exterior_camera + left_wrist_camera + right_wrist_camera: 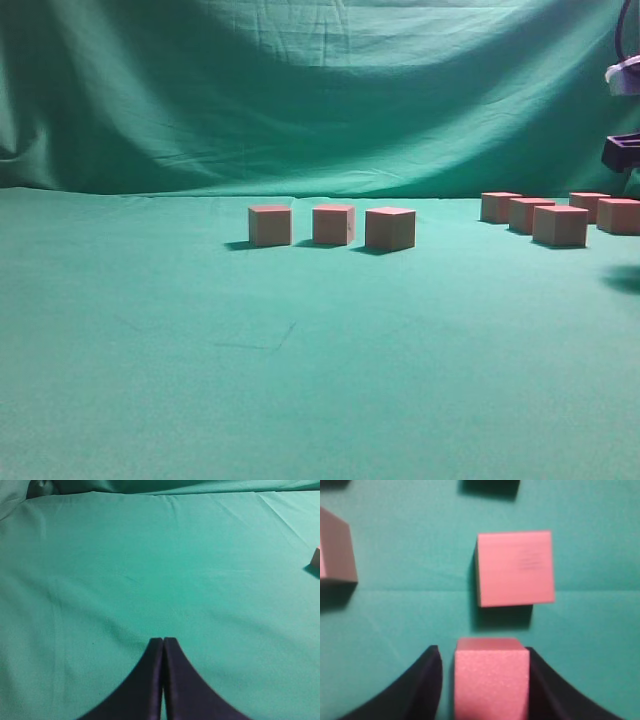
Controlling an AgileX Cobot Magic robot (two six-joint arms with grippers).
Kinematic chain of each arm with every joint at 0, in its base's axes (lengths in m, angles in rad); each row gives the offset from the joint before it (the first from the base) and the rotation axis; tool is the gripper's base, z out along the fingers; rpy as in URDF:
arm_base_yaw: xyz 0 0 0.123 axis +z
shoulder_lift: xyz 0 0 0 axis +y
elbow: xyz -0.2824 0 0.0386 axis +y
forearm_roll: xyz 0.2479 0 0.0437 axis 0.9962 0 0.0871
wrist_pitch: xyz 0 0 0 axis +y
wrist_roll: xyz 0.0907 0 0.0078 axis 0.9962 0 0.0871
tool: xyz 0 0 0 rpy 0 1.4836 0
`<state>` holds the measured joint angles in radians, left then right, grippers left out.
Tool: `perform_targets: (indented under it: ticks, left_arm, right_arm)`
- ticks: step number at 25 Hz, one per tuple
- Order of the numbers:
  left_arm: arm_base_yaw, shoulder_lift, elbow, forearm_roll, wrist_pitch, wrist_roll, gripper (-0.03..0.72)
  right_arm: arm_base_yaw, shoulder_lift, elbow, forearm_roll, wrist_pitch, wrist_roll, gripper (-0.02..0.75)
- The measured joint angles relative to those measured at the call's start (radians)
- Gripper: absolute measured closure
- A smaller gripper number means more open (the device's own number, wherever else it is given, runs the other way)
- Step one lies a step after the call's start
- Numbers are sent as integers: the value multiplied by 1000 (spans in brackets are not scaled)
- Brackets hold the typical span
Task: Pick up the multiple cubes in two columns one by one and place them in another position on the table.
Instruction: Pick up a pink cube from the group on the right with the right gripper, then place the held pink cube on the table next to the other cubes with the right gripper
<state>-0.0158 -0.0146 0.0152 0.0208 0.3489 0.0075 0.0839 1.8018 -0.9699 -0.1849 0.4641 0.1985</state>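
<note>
1. Plainly, the table (300,380) is a broad flat of slightly wrinkled green cloth, with the same cloth draped behind it as a backdrop (300,90).
2. Three cubes stand in a row near the table's middle in the exterior view: a left cube (270,225), a middle cube (333,224) and a right cube (390,228), each apart from its neighbour.
3. To the right of that row, well apart from it, five more cubes (559,225) stand grouped in two short columns near the table's right edge.
4. Every cube has a reddish-pink top and tan-tinged sides; none carries a brand, label or readable writing. A faint smudge of lines on the top of one cube (515,567) in the right wrist view is too blurred to read.
5. The right gripper (485,680) has a pink cube (491,680) between its dark fingers (422,685), which sit close at either side of it; whether they press it I cannot tell for sure, though they appear to clasp it.
6. That held cube sits just beside the smudged cube, with another cube (335,547) off to the left.
7. The left gripper (163,645) hangs over bare cloth, its fingertips pressed together and holding nothing.
8. A sliver of one cube (316,556) shows at the right edge of the left wrist view, well apart from that gripper.
</note>
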Motion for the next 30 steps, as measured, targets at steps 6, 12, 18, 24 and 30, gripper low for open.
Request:
perform_targets:
  ticks: [6, 12, 18, 24, 30]
  left_arm:
    - [0, 0, 0, 0, 0, 0, 688]
    - [0, 0, 0, 0, 0, 0, 688]
    - [0, 0, 0, 0, 0, 0, 688]
    - [0, 0, 0, 0, 0, 0, 688]
    - [0, 0, 0, 0, 0, 0, 688]
  right_arm:
    - [0, -4, 0, -2, 14, 0, 474]
    - [33, -121, -32, 113, 164, -66, 474]
    - [248, -261, -150, 349, 315, -209, 474]
    - [490, -198, -342, 389, 430, -238, 474]
    - [628, 20, -606, 395, 547, -190, 474]
